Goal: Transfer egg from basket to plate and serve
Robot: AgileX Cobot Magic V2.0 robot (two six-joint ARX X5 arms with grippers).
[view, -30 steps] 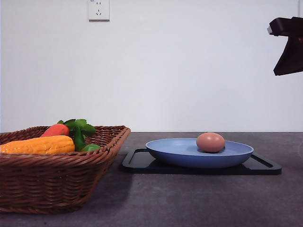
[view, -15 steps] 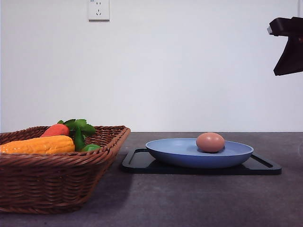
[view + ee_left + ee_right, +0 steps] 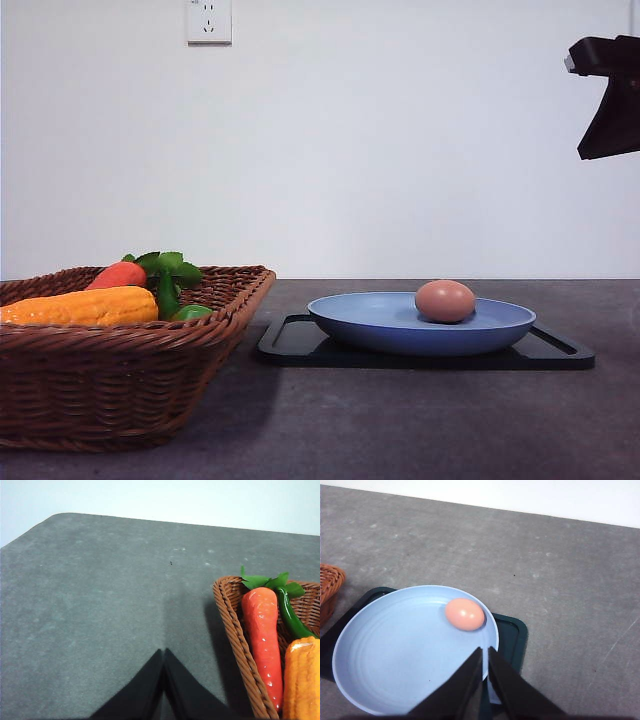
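Basket (image 3: 120, 370) stands nearest on the desk (image 3: 420, 420), at the robot's left; it holds a carrot (image 3: 117, 274) with green leaves and a yellow corn cob (image 3: 85, 306), and no egg is visible in it. Just beside it, further back and to the right, a flat black tray (image 3: 420, 352) carries the blue plate (image 3: 420, 325). Egg (image 3: 445, 300) lies on the plate, right of centre in the front view and near the rim in the right wrist view, touching nothing else.

Left gripper (image 3: 164, 690) hangs above bare desk just beside the basket's braided rim, jaws clenched together and empty. Right gripper (image 3: 485, 672) hangs above the plate's edge, apart from the egg, jaws nearly together with a thin slit between them and grasping nothing. In the front view a dark part of the right arm (image 3: 610, 95) sits high at the right edge, well clear of the plate.

Assessment: the transfer appears done, the egg being out of the basket and at rest on the plate. Serving appears to remain; plate and tray sit undisturbed.

Against the frames of half a second and one second ago, nothing differs: egg, plate, basket and arm stand in the same places.
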